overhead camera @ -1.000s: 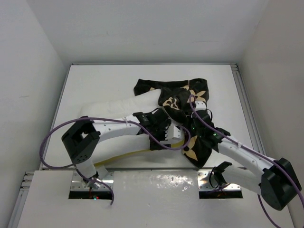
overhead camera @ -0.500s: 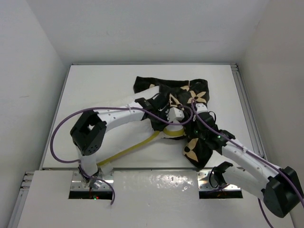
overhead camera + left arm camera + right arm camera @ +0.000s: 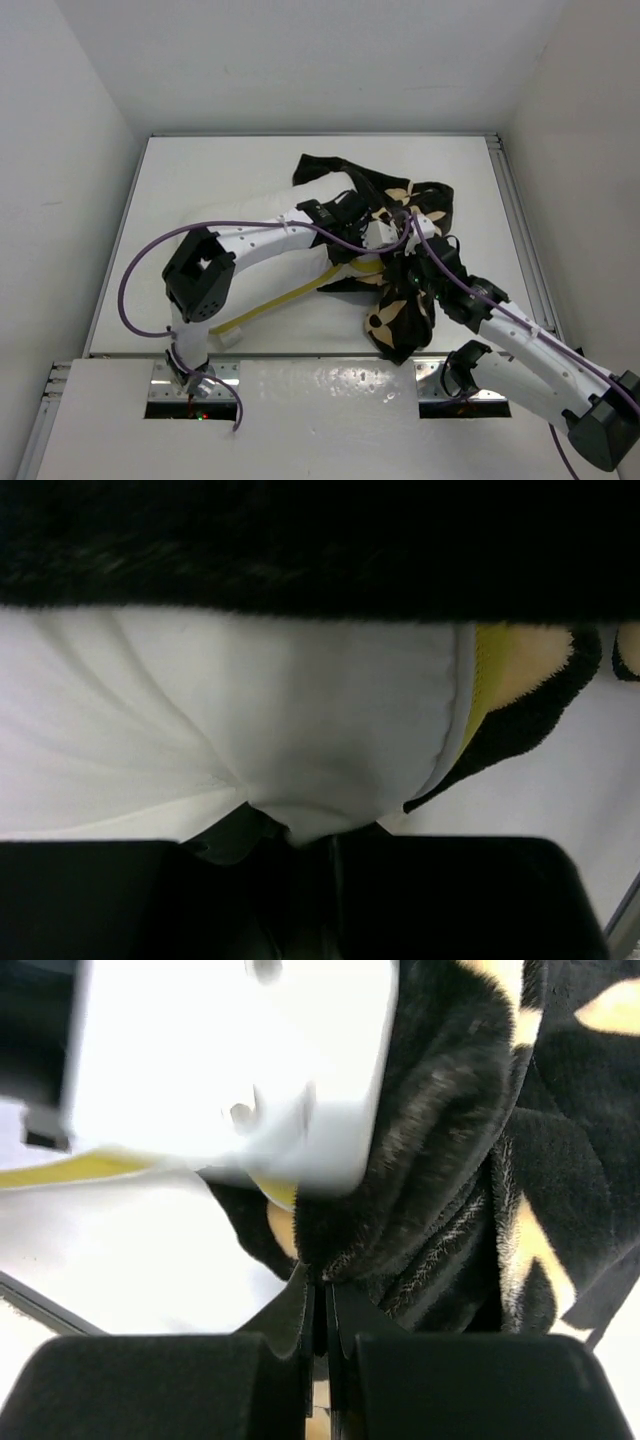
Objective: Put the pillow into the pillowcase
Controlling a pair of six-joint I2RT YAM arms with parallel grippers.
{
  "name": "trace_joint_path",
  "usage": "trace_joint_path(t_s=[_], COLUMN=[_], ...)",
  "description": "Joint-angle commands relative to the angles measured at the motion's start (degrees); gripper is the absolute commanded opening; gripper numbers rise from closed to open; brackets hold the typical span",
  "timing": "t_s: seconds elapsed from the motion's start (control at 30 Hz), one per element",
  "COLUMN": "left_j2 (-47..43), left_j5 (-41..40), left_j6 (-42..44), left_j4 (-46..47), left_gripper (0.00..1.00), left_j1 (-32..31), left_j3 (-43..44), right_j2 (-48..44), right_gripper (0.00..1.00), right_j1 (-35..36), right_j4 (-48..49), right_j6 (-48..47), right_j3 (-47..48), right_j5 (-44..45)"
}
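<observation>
left pincer (image 3: 300, 842) pinches the white pillow (image 3: 250, 710); right pincer (image 3: 322, 1305) clamps the flowery black pillowcase (image 3: 450, 1160). both bunched up mid surface (image 3: 200, 170).

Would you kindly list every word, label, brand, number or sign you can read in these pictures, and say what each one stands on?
None: no word, number or brand can be read in any view.
The pillowcase carries only beige flower and star shapes, no letters.
The pillow and its yellow band show no legible label or tag.
</observation>
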Motion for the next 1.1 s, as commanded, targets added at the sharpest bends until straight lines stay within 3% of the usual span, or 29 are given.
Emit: trace_joint_path(t_s=[0.0,0.07,0.1,0.13,0.17,0.2,0.23,0.27,0.3,0.37,0.43,0.47,0.53,0.6,0.63,0.67,0.7,0.73,0.77,0.8,0.83,0.93,0.97,1.0,1.07], left_j2=[3.2,2.9,2.7,2.1,1.7,1.3,0.6,-0.1,-0.9,-3.1,-4.9,-5.5,-6.8,-7.4,-7.6,-7.5,-6.8,-6.1,-5.3,-3.9,-3.7,-5.0,-6.1,-6.6,-7.1], left_j5=[0.0,2.9,4.6,6.1,8.7,9.8,10.4,12.1,13.1,16.4,18.6,19.2,19.4,19.8,20.6,20.6,20.1,18.4,17.7,17.3,16.3,16.6,16.6,15.9,15.4], left_j6=[5.7,4.8,3.8,3.5,3.5,3.5,3.5,3.6,3.8,3.7,4.8,4.9,4.0,2.7,2.8,3.0,3.1,3.0,3.3,3.2,1.9,0.5,-0.3,-0.8,-3.1], left_j4=[2.4,4.0,4.2,4.1,2.7,1.7,0.6,-1.6,-2.6,-5.1,-6.8,-7.9,-8.5,-8.8,-10.4,-11.5,-12.9,-16.5,-18.7,-20.4,-22.1,-20.0,-18.6,-15.2,-10.9], left_gripper=[0.0,0.01,0.06,0.12,0.22,0.41,0.49,0.64,0.73,0.76,0.92,0.92,0.92,0.89,0.77,0.63,0.46,0.32,0.12,0.04,0.0,0.01,0.08,0.28,0.39], left_j1=[-2.2,-1.9,-1.6,-1.4,-1.3,-1.1,-0.9,-0.6,0.2,1.2,2.4,2.7,3.5,5.2,5.9,6.9,7.4,7.7,8.7,9.2,11.1,14.8,17.2,18.6,22.2], left_j3=[-2.3,-3.4,-3.3,-3.0,-2.2,-1.7,-1.4,-1.1,-1.3,-1.8,-2.1,-2.0,-1.5,0.0,0.8,1.7,4.0,5.5,6.8,8.1,9.4,9.2,9.3,9.2,9.3], right_j2=[0.4,1.4,2.1,2.2,2.1,1.6,0.0,-1.2,-2.2,-5.7,-6.9,-7.2,-5.6,-2.9,-1.4,2.1,3.9,5.7,7.6,11.2,13.1,20.4,24.5,26.6,31.1], right_gripper=[0.0,0.0,0.0,0.07,0.21,0.6,0.72,0.79,0.85,0.86,0.86,0.84,0.6,0.27,0.04,0.02,0.02,0.14,0.21,0.27,0.45,0.52,0.53,0.53,0.57], right_j1=[1.7,1.7,1.6,1.6,1.6,1.5,1.5,1.4,0.8,-0.1,-1.4,-2.4,-3.3,-4.8,-5.4,-6.4,-7.2,-7.9,-9.2,-9.9,-11.1,-12.7,-13.9,-14.4,-15.2], right_j4=[4.9,6.7,7.2,7.3,6.7,6.2,5.4,3.9,3.2,2.0,1.0,-0.1,-1.1,-1.7,-2.2,-2.4,-2.3,-1.8,-1.6,-1.1,0.2,3.0,3.9,5.9,6.9], right_j6=[0.3,1.8,2.3,2.8,3.5,4.3,4.6,4.7,4.6,3.6,2.9,2.4,1.3,0.5,-0.1,-0.3,-0.5,-0.7,-0.7,-0.9,-1.3,-1.0,-1.0,-0.9,-0.9], right_j3=[3.4,2.8,2.4,1.8,0.8,0.3,-0.3,-0.5,-0.6,-0.4,0.1,0.8,2.7,5.1,7.8,9.5,12.6,14.1,15.8,17.2,20.0,25.4,26.8,29.4,32.5], right_j5=[-4.8,-7.7,-9.9,-10.4,-10.4,-8.7,-7.4,-6.0,-5.1,-2.7,-0.6,0.4,3.1,4.6,5.6,5.7,5.7,5.7,5.2,4.8,3.9,3.2,2.4,1.9,0.6])
